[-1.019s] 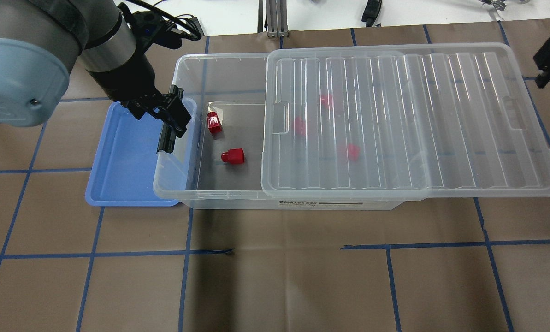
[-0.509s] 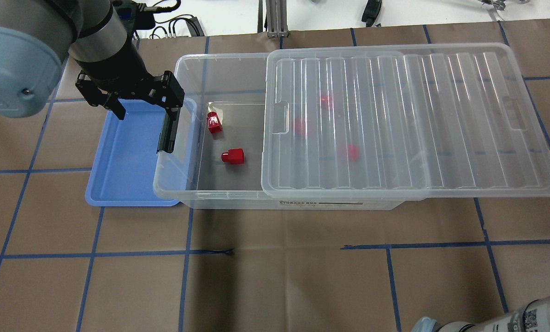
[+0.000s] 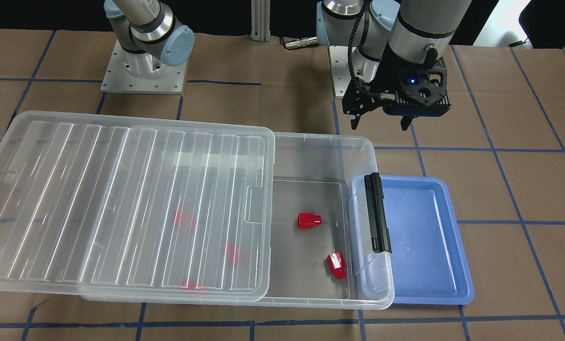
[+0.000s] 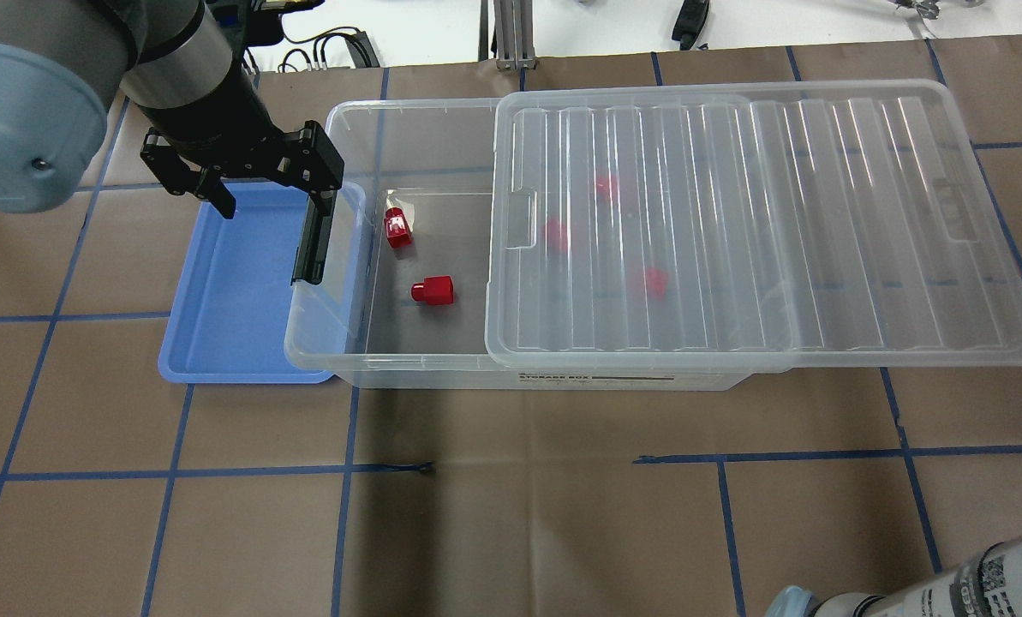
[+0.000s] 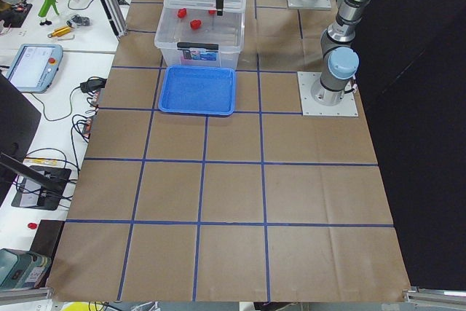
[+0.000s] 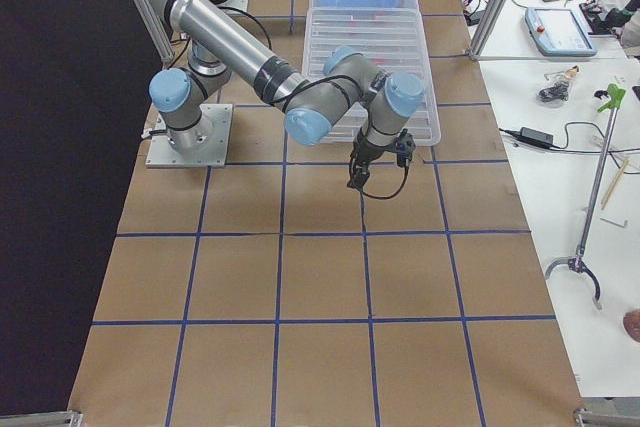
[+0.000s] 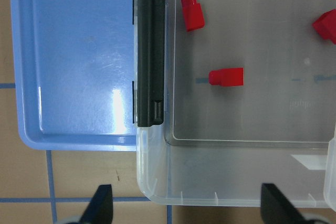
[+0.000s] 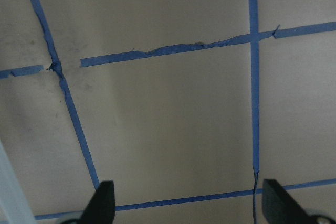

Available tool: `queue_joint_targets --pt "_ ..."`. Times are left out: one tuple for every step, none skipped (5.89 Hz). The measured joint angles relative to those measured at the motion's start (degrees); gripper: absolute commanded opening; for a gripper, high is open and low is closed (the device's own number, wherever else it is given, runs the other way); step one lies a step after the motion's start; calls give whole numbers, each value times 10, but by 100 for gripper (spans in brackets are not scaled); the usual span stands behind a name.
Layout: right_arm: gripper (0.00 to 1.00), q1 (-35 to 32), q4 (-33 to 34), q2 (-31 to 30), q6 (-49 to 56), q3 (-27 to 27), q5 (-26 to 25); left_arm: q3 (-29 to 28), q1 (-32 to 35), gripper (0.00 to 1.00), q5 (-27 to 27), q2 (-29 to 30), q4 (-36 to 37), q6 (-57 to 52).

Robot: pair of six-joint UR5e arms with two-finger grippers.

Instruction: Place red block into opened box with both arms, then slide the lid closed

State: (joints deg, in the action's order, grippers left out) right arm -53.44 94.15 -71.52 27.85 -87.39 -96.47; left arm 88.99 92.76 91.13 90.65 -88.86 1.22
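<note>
The red block [image 4: 433, 290] [image 3: 309, 220] [image 7: 227, 77] lies on the floor of the clear box [image 4: 332, 330], in its uncovered left end. The ribbed lid [image 4: 759, 223] [image 3: 121, 203] covers the rest and overhangs the far short end. My left gripper [image 4: 271, 204] [image 3: 381, 125] [image 7: 189, 205] hangs open and empty above the back corner of the box's latch end, between box and blue tray. My right gripper [image 8: 189, 205] [image 6: 375, 177] is open over bare brown paper just past the lid's overhanging end, holding nothing.
A faceted red piece [image 4: 397, 228] [image 3: 336, 265] lies near the black latch bar [image 4: 309, 248] [image 3: 377, 213]. Three more red pieces [image 4: 556, 234] show blurred under the lid. A blue tray [image 4: 228, 300] [image 3: 424, 237] abuts the latch end. Taped brown paper covers the table.
My left gripper has lifted away from the latch bar, turned and drawn back toward the tray's far corner. The right gripper has come down beside the lid's end.
</note>
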Motion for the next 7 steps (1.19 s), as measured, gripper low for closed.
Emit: queue_joint_targets --pt "100 -3 1 -6 0 -9 20 0 -1 98 2 -3 1 -10" --pt "100 -10 2 -9 0 -13 38 0 -2 98 3 -3 2 -13" --pt "100 -21 1 -11 0 -15 51 0 -2 98 3 -3 2 -14" --pt "100 -33 -3 -15 0 -16 63 0 -2 98 3 -4 3 -15" --pt "100 -45 -6 -18 -1 -17 74 0 -4 98 3 -6 3 -15" --pt "100 -56 -8 -24 -2 -21 84 0 -6 98 3 -8 3 -15" --pt "100 -63 -9 -31 -2 -32 94 0 -7 98 2 -7 3 -16"
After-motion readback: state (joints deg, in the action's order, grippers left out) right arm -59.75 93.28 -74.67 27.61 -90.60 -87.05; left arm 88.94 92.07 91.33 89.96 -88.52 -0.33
